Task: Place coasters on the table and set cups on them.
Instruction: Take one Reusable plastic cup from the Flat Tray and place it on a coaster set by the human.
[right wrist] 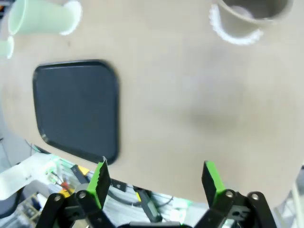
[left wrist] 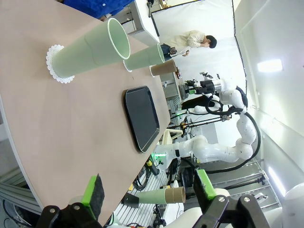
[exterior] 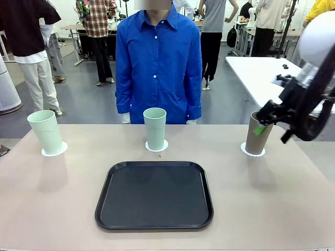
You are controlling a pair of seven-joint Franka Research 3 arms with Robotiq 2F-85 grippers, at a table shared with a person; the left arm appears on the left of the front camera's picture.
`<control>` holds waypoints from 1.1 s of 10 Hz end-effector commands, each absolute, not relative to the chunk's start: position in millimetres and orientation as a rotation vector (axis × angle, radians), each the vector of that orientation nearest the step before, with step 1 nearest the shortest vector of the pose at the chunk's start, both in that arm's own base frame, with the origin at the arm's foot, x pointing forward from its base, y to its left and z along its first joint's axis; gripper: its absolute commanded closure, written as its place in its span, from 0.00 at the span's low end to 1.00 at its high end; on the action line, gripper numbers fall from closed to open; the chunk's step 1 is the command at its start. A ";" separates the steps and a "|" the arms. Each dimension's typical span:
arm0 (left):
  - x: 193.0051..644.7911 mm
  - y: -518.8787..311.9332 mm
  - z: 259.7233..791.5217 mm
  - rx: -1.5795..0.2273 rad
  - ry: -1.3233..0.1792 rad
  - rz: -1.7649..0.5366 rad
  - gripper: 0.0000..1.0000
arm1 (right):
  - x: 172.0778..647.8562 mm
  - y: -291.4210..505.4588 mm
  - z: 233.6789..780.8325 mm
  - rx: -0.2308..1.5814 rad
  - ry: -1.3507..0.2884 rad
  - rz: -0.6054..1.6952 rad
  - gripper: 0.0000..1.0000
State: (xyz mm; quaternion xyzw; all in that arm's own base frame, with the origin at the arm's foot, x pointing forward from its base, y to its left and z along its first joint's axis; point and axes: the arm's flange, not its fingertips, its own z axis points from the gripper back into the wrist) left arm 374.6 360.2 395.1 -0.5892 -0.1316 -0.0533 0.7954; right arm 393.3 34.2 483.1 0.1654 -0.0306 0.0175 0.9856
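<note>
Honestly, looks basically done, so the right claw (right wrist: 154, 183), spread wide and holding nothing, should just back straight off and not clip anything. Nearest is the tray (exterior: 154, 194). Beyond it, right of the tray, the brown cup (exterior: 257, 136) stands on its coaster (exterior: 253, 151), claw just beside its rim. Both mint cups (exterior: 155, 127) sit on doilies too. Left claw (left wrist: 149, 194) is also spread, empty.

Robotics lab, open-plan. White robot arms (left wrist: 223, 147) on frames beside the bench (exterior: 272, 198); a white backdrop screen (left wrist: 199, 21) and ceiling strip lights (left wrist: 270, 65); more work tables (exterior: 259, 73) behind, people standing around them.
</note>
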 end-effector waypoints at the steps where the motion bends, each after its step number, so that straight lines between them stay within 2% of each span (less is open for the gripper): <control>1: 374.2 360.1 396.7 -1.255 -0.285 -0.111 0.00 | 383.0 19.7 483.0 0.325 -0.044 -0.011 0.00; 7: 374.2 360.1 396.7 -1.255 -0.285 -0.111 0.00 | 385.4 15.6 483.8 0.340 -0.047 0.009 0.00; 9: 374.2 360.1 396.7 -1.255 -0.285 -0.111 0.00 | 388.8 -57.6 486.6 0.749 0.018 -0.053 0.00; 11: 374.2 360.1 396.7 -1.255 -0.285 -0.111 0.00 | 375.2 -126.4 480.3 1.009 -0.002 -0.140 0.00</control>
